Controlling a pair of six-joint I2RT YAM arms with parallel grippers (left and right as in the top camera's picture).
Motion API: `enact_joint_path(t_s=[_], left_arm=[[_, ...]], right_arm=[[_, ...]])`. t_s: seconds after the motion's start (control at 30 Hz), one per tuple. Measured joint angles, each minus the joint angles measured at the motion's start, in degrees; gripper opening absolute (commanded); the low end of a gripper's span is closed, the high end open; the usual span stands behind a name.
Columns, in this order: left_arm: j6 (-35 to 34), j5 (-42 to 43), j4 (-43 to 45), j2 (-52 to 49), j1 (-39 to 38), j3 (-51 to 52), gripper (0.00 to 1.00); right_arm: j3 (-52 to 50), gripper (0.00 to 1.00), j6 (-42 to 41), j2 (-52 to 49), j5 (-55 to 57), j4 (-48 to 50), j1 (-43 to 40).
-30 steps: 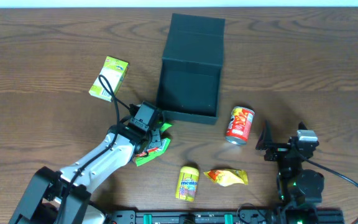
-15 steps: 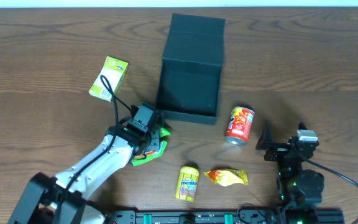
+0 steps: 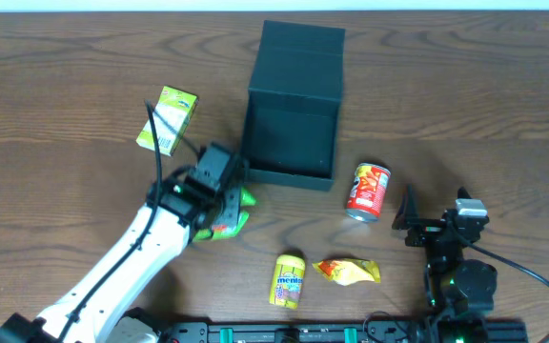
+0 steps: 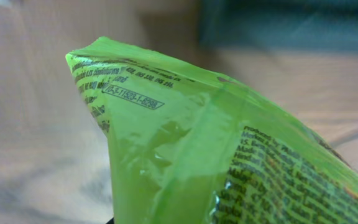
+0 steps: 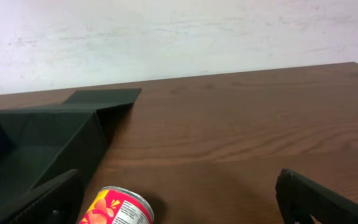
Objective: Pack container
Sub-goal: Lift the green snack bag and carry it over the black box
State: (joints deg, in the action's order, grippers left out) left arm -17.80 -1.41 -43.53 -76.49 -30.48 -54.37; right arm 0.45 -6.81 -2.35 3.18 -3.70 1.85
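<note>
Left gripper (image 3: 223,200) clamped on the green packet (image 4: 191,155) beside the container (image 3: 292,114)
The packet hangs just off the dark teal box's front-left corner above the wood table (image 3: 84,76), box flap folded open to the far side; right gripper (image 3: 412,221) waits near the red can (image 3: 367,190), jaws spread wide

From my end this reads as a robotics lab bench rather than a home or a shop. The wood-grain counter (image 3: 465,86) backs onto a bare white wall (image 5: 179,31). A left arm (image 3: 132,257) and a right arm (image 3: 456,276) are mounted on a black rail (image 3: 284,333) along the near edge, with a loose cable (image 3: 532,272) and green lights at the right base. What's on or above the counter looks like staged props: a box (image 3: 294,105), a can (image 3: 367,189), a green packet (image 3: 232,217) and other snacks.
</note>
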Motion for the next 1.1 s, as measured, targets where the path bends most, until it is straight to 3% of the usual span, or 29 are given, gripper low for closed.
enact_joint_path(t_s=[0.17,0.53,0.83,1.1], left_arm=[[5.84,-0.96,-2.99,-5.31,0.0,-13.55,0.19],[14.12,-2.01,-7.96,-27.85,0.0,-41.0,0.21],[15.3,-0.15,-6.43,-39.43,0.0,-47.04,0.21],[15.08,1.9,-0.55,-46.51,-0.04,-47.04,0.29]], right_arm=[[0.0,0.99,0.0,0.0,0.0,-0.02,0.02],[0.0,0.99,0.0,0.0,0.0,0.0,0.0],[0.0,0.99,0.0,0.0,0.0,-0.02,0.0],[0.0,0.99,0.0,0.0,0.0,0.0,0.0]])
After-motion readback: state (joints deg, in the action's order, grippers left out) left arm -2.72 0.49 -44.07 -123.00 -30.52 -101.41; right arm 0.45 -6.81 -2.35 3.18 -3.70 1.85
